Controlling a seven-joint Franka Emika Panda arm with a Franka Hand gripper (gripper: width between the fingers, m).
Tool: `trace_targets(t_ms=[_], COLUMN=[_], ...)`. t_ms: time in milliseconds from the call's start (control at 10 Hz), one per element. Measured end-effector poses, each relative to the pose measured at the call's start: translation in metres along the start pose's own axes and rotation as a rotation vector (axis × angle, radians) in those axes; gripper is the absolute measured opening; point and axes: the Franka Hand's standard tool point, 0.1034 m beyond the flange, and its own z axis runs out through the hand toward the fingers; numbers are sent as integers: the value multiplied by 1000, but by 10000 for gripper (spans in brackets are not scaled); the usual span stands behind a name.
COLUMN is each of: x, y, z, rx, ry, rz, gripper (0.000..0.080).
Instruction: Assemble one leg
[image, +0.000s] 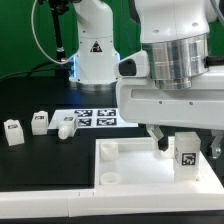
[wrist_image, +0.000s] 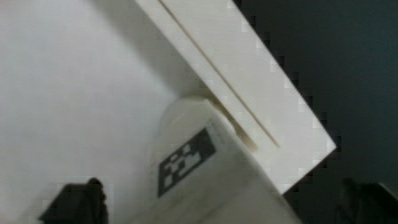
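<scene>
Three spare legs (image: 38, 123) loose on the black counter (image: 40, 160) at the exterior view's left, marker board (image: 97, 117) mid-frame, big white tray (image: 130, 175) in front, tagged leg (image: 186, 154) upright on it at the right, directly beneath the gripper (image: 182, 140), whose jaws are open.

A black bench (image: 30, 165) spreads out behind and to the exterior view's left of the end effector (image: 172, 146). Beyond it runs what looks like a green backdrop (image: 20, 30), though blurred. Light is even and soft.

Bright even light, soft blur, low resolution
</scene>
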Motion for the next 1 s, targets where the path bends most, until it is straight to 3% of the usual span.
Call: trace_targets(t_ms=[100,200,300,400,500,800,1000], x=[1,1,1,1,2,2,1], y=[1,1,1,1,2,4,6], z=[0,0,0,0,0,2,2], rx=[-8,-8,-8,-9,-8,-19,-28], ry=[7,6,6,6,6,13,17], rz=[-68,-64,-26,-13,32,337,712], gripper=[649,568,433,433,284,284,284])
